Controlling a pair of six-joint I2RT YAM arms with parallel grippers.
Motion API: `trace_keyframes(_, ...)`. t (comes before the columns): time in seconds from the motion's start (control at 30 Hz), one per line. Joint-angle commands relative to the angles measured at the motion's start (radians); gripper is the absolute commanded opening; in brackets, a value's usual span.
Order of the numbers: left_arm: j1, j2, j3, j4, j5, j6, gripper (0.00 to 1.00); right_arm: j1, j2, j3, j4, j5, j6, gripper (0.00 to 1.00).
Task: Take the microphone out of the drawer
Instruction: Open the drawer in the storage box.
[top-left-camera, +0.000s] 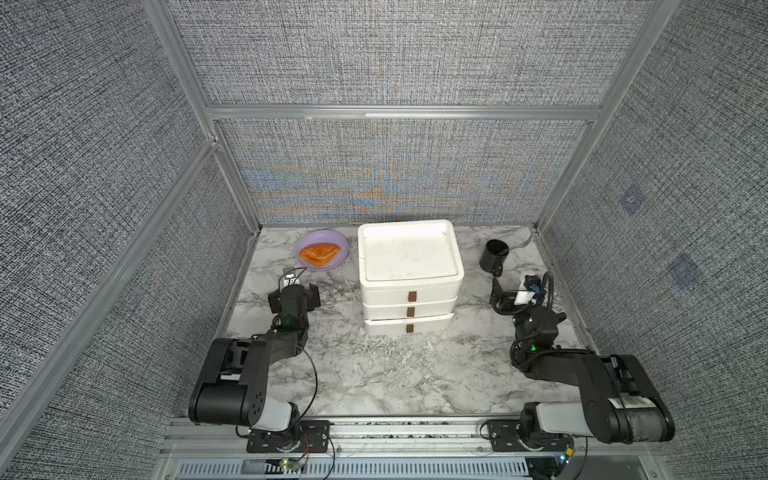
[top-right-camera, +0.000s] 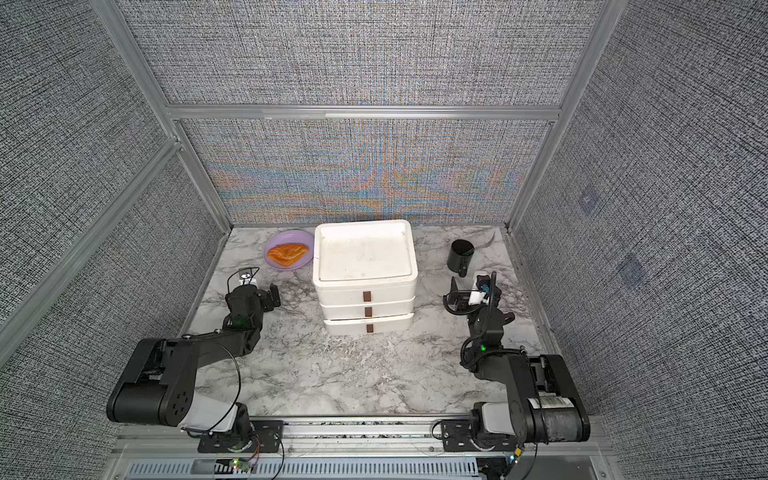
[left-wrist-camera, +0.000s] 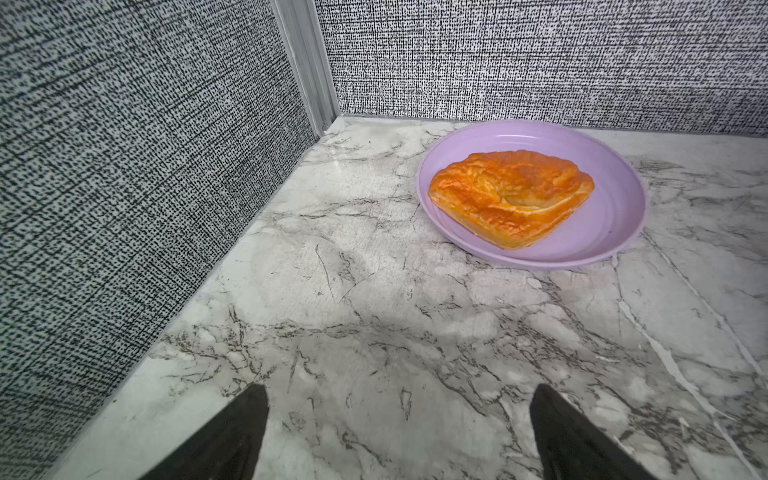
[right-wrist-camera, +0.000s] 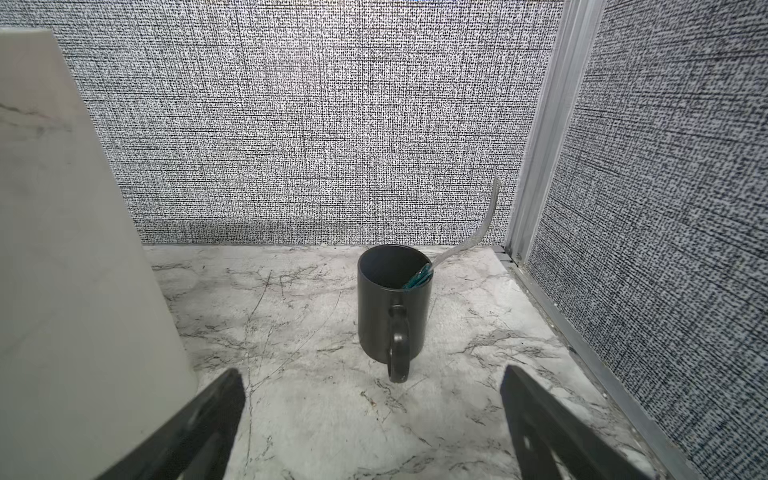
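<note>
Presently cannot spot the microphone: see only a white three-drawer unit mid-worktop, drawers pushed in or nearly so. See the left arm with jaws spread wide, nothing between them, above bare marble near a purple plate bearing a pastry. See the right arm with jaws likewise spread and unloaded, facing a black mug with a utensil leaning in it, beside the drawer unit.

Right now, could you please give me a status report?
Left gripper open, empty, near the purple plate. Right gripper open, empty, facing the black mug. Drawer unit: three drawers look shut; microphone not visible. Nothing blocks the drawer fronts.
</note>
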Motion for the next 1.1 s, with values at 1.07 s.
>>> trace_keyframes(1.07,-0.014,-0.166,0.093,-0.301,-0.043,-0.026,1.00,0.003,0.004,0.012,-0.003,0.009,-0.004,0.98)
